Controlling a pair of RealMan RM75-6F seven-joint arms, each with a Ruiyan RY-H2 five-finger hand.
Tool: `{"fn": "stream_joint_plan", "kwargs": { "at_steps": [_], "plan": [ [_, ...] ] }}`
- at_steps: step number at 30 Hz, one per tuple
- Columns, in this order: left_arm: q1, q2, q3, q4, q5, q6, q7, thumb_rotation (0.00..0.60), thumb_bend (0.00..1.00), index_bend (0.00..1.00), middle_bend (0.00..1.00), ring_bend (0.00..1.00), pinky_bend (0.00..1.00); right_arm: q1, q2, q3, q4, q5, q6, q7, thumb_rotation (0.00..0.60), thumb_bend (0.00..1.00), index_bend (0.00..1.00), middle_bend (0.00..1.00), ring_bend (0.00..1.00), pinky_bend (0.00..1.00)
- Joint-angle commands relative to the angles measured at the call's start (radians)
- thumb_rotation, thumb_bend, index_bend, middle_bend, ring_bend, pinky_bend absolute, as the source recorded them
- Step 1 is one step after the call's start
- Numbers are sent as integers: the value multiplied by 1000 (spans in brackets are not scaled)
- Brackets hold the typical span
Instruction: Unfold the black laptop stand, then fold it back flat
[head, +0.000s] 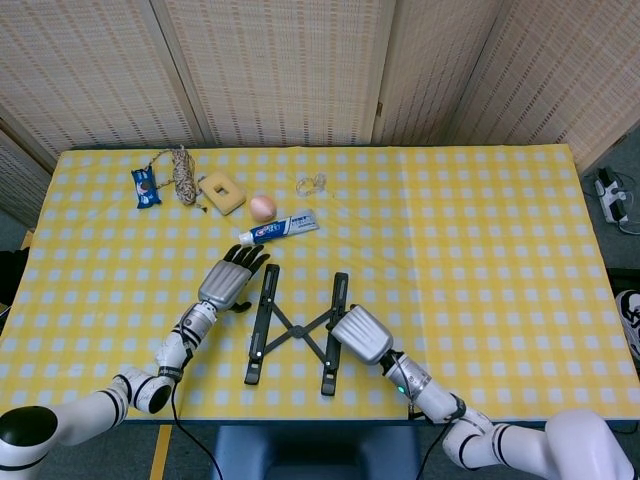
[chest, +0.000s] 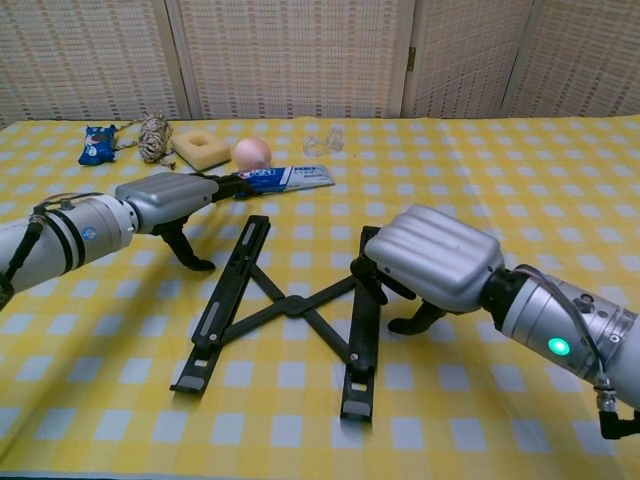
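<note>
resting flat, the laptop stand (chest: 300, 305) sits between both hands; right hand (chest: 432, 255) curls over its right rail, grip unclear; left hand (chest: 165, 198) spread, empty.

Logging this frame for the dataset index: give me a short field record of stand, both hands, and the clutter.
stand: black metal X-frame laptop stand, spread open, lying flat on the yellow checked tablecloth
right robot hand: over the stand's right rail, fingers at the rail; grip cannot be confirmed
left robot hand: beside the left rail, holding nothing
clutter, far left: white toothpaste tube, pink ball, yellow sponge block, twine bundle, blue snack packet
</note>
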Motion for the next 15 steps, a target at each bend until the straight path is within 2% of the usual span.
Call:
{"fn": "stream_joint_plan", "kwargs": {
  "at_steps": [1,15],
  "plan": [
    [1,-1,1,3,0,-2,-10,600,257,0,0,0,0,7,-17,-10,25,-12,12,12,600,212,657,791,776,718],
    [1,-8,4,1,0,-23,-75,600,258,0,0,0,0,28,-61,-24,90,-33,39,25,600,212,657,791,778,718]
  ]
}}
